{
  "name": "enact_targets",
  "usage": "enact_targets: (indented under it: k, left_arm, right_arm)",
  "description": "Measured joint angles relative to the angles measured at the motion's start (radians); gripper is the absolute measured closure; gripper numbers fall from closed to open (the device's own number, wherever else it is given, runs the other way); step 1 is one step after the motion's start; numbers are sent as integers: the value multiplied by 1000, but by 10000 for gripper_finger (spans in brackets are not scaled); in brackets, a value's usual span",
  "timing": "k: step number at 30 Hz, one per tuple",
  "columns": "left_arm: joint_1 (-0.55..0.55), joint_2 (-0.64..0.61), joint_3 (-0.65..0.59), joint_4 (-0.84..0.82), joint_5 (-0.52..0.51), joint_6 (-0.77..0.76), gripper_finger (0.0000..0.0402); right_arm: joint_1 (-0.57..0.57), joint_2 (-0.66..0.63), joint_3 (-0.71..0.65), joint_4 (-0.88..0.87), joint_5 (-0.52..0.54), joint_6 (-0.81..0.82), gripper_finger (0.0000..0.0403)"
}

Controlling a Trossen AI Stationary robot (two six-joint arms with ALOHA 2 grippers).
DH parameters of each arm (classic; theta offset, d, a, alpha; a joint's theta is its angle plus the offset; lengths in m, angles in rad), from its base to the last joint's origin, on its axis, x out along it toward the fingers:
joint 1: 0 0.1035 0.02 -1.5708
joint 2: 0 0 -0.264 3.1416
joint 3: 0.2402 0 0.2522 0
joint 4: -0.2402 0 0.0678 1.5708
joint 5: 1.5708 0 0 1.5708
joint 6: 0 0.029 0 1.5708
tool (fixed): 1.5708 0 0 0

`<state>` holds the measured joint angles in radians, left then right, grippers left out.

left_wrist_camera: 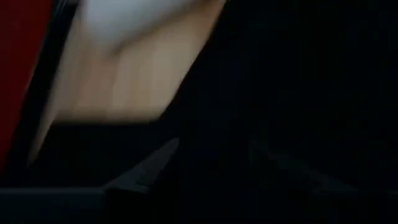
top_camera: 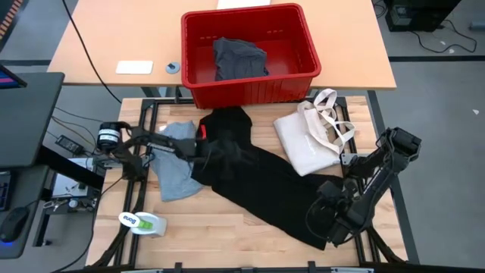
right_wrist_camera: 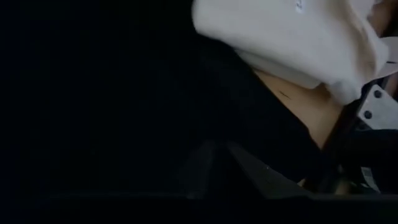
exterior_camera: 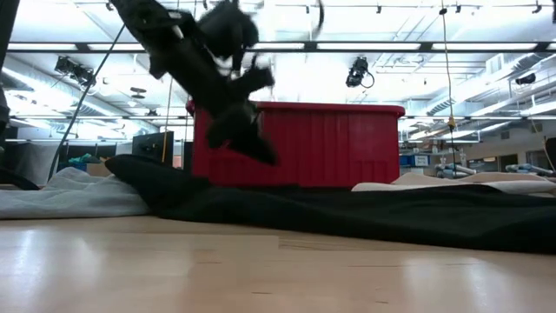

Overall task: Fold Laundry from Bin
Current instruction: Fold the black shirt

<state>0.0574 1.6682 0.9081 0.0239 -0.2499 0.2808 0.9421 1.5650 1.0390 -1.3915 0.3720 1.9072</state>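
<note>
A large black garment [top_camera: 261, 182] lies spread diagonally across the tabletop [top_camera: 220, 231], in front of the red bin [top_camera: 250, 53]. The left hand [top_camera: 208, 155] is over its upper end, the right hand [top_camera: 326, 216] at its lower corner; the left is not pinching cloth, and whether the right is cannot be told. Flattening well probably calls for both pulling evenly apart.

bright ceiling strip lights [exterior_camera: 486, 48], grey floor [top_camera: 439, 114], orange desk [top_camera: 114, 38].

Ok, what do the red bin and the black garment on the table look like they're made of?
The bin: likely hard plastic, with a smooth moulded rim and ribbed sides. The black garment: soft matte cloth that drapes flat and folds. Which fibre it is cannot be told.
</note>
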Motion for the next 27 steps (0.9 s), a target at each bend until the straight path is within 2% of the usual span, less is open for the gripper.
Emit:
enact_targets:
  k: [4,8,11,18,22,27]
  left_arm:
    - [-147,29,3,128,55,4,209]
    - [-312,103,63,121,-64,19,209]
    - [-385,168,174,104,-88,3,209]
    - [-420,406,526,-5,16,-10,209]
    - [-424,549,708,-73,49,16,209]
    - [-431,658,885,-130,49,35,209]
  right_arm:
    - [16,0,-29,27,24,21,327]
    - [18,-1,-62,34,51,59,309]
    - [18,-20,-92,45,55,70,302]
    - [-13,-109,-168,182,109,9,299]
    - [-16,-150,-177,175,106,5,300]
    - [9,-199,-177,121,107,15,300]
